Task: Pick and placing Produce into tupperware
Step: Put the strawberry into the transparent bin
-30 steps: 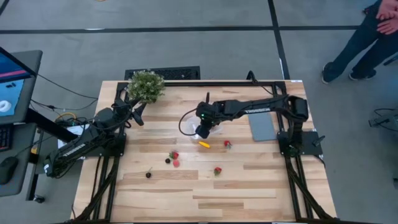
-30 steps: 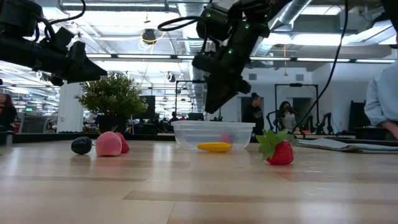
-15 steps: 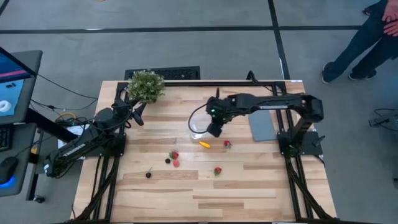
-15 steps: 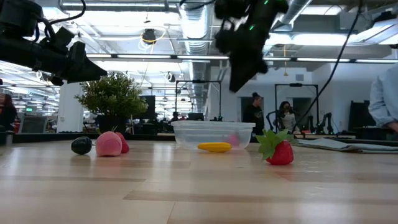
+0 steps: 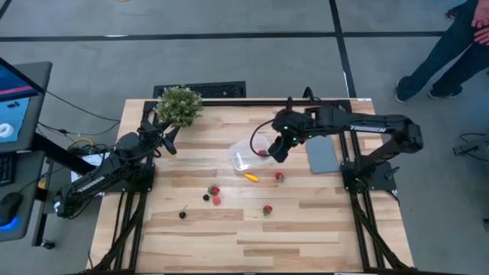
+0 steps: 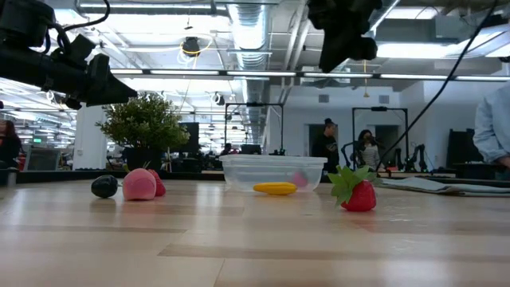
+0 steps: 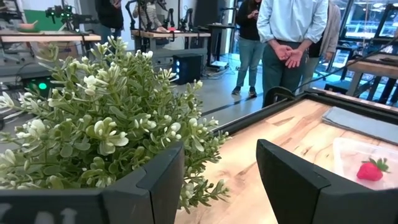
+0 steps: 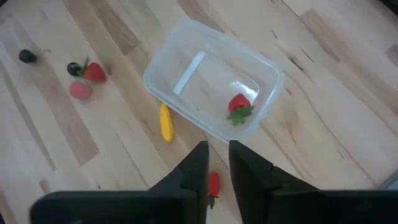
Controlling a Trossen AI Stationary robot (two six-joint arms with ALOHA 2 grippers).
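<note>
Presently, right gripper hovers above tupperware, fingers nearly closed, empty; 1 strawberry inside.

A robotics lab in an open industrial hall: exposed ceiling ducts and strip lights, grey concrete floor, other robot arm rigs on benches, people standing beyond the left gripper.

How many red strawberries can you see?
4. One lies inside the clear plastic tub. One sits just right of the yellow piece. One is nearer the table's front. One sits beside a dark berry. None seems hidden.
</note>
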